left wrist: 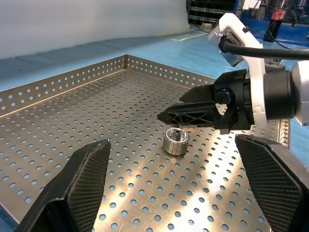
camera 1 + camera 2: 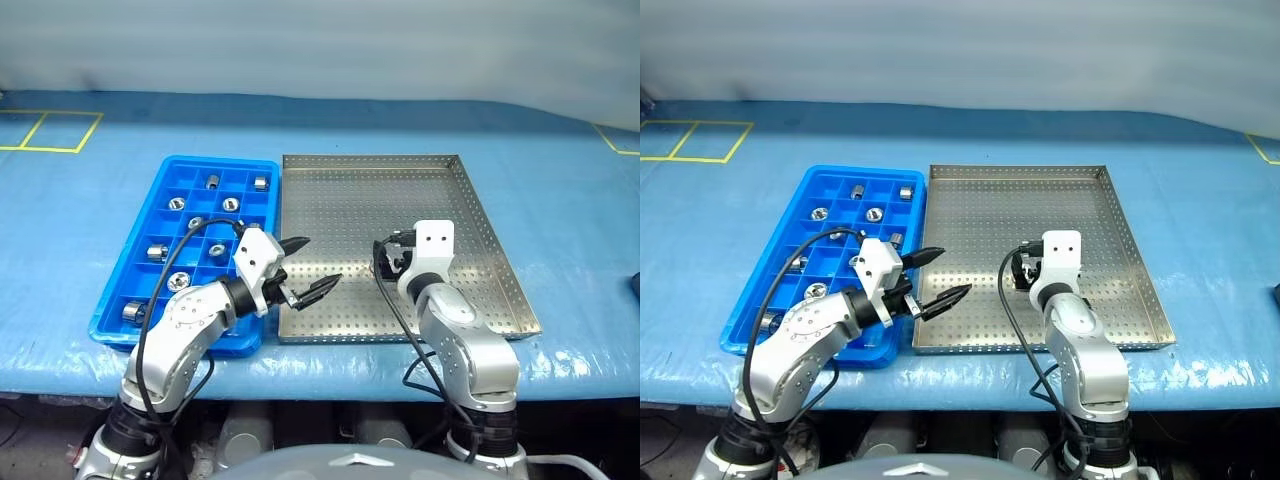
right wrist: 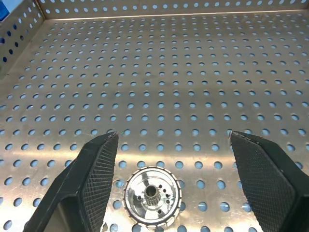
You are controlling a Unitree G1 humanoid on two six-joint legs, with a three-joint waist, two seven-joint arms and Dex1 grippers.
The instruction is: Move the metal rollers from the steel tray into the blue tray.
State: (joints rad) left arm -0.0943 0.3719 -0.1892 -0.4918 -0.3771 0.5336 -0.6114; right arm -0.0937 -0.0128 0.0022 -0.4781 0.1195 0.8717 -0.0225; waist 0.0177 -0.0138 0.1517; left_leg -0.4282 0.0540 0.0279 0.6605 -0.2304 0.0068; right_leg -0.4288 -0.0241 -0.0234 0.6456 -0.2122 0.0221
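I see 1 metal roller (image 3: 152,195) left on the steel tray (image 2: 480,215), standing upright between my right gripper (image 3: 169,145)'s spread, empty fingers. The left gripper (image 2: 307,270), wide open and empty, sits farther away.

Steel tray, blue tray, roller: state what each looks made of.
Steel tray: sheet metal, dull silver, punched with holes, reflecting light. Blue tray: likely moulded plastic, glossy uniform blue. Roller: polished metal, mirror-bright, with a ridged edge.

Left gripper (image 1: 178,186) fingers spread wide, one metal roller (image 1: 175,141) upright on the steel tray (image 1: 72,125), right gripper (image 1: 193,108) just beyond it
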